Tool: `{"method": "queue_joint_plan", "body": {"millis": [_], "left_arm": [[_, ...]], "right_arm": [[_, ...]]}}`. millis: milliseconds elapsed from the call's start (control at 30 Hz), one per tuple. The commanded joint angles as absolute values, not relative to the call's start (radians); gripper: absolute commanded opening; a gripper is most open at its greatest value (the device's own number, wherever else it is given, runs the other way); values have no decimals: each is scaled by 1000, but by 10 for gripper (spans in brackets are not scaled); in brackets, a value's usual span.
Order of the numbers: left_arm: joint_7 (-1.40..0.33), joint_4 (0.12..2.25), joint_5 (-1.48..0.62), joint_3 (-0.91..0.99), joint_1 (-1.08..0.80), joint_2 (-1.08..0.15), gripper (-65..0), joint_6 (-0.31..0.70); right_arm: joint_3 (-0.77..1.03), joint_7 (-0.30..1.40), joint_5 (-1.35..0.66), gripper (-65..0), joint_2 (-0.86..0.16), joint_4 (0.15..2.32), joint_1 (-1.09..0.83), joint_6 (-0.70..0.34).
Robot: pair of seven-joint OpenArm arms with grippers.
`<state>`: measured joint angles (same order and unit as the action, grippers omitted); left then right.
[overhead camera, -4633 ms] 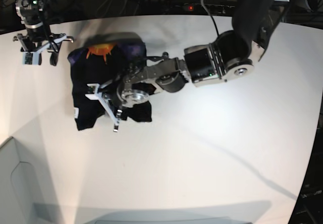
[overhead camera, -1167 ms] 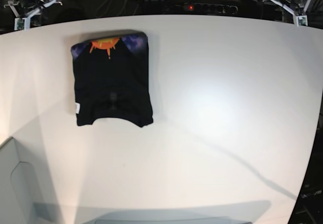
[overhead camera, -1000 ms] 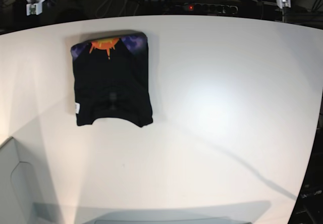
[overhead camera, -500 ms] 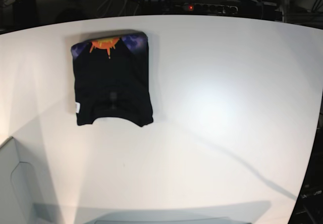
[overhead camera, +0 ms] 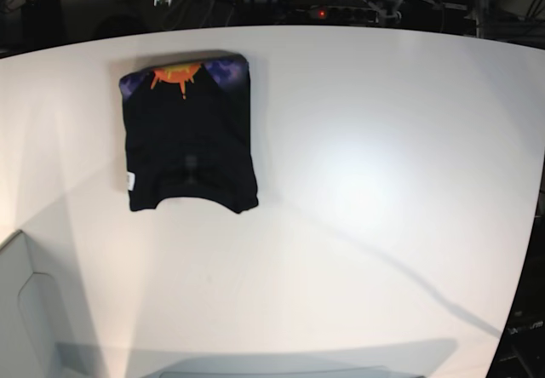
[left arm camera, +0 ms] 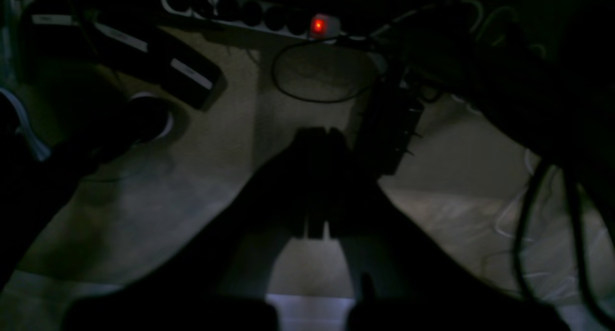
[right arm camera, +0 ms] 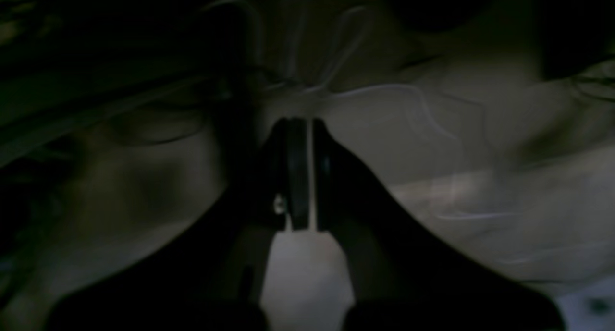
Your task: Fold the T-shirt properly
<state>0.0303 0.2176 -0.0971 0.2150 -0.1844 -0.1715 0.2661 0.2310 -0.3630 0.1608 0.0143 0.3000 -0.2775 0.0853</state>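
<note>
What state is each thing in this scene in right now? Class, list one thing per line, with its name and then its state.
T-shirt: folded into a compact rectangle, lying flat on the table, touched by neither arm.
White tag: showing at the shirt's left edge.
Sun print: face up along the far edge.
Left gripper: jaws shut, empty, off the table.
Right gripper: jaws shut, empty, off the table.
Power strip light: lit red.

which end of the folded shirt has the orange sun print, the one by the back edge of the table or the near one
The back end. On the T-shirt the orange sun print sits at the edge toward the table's far side; the near end is plain black with a small white tag.
</note>
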Motion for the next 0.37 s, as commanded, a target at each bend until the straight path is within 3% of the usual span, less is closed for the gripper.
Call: {"method": "queue_joint_plan", "body": {"millis": [0, 100, 167, 333], "left_arm": [[38, 220, -97, 216, -186, -171, -650, 271], [36, 214, -97, 216, -171, -150, -650, 271], [25, 214, -96, 216, -168, -143, -650, 271], [-21, 214, -107, 136, -145, -133, -650, 271]], "right_arm": [[211, -374, 159, -650, 10, 282, -272, 153], [124, -374, 159, -650, 10, 243, -242, 329], [67, -374, 159, -650, 10, 237, -223, 392], [18, -374, 159, -650, 21, 217, -176, 397]]}}
